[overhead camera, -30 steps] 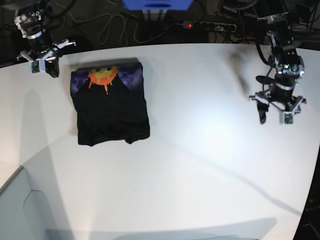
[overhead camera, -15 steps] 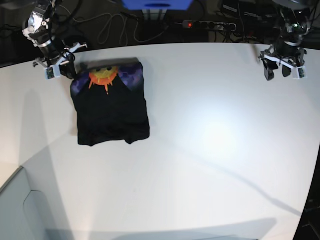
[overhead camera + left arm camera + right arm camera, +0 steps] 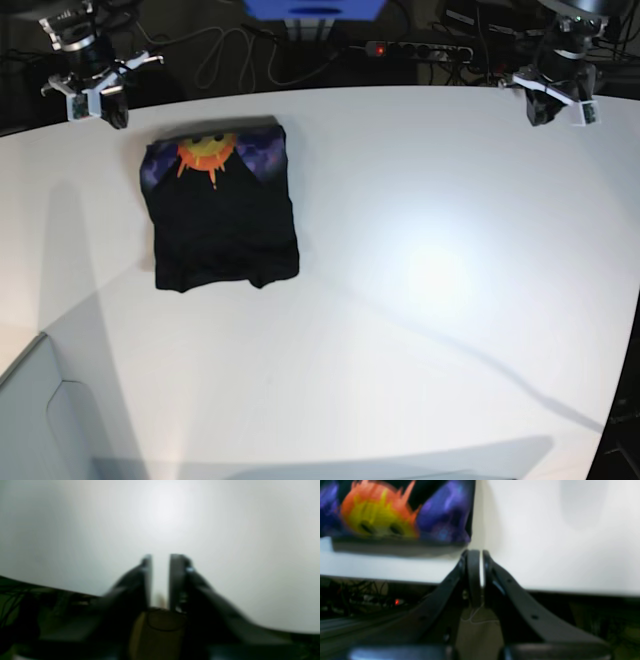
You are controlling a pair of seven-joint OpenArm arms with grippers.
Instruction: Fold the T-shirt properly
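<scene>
You'll find no readable text, label or number anywhere; the T-shirt [image 3: 222,205] carries only a wordless sun print.

My left gripper [image 3: 160,562] has two flat black fingers [image 3: 178,580] on sloping black arms. My right gripper [image 3: 478,560] matches it, with small screw holes along its arms. From above, both wrists carry white brackets.
</scene>
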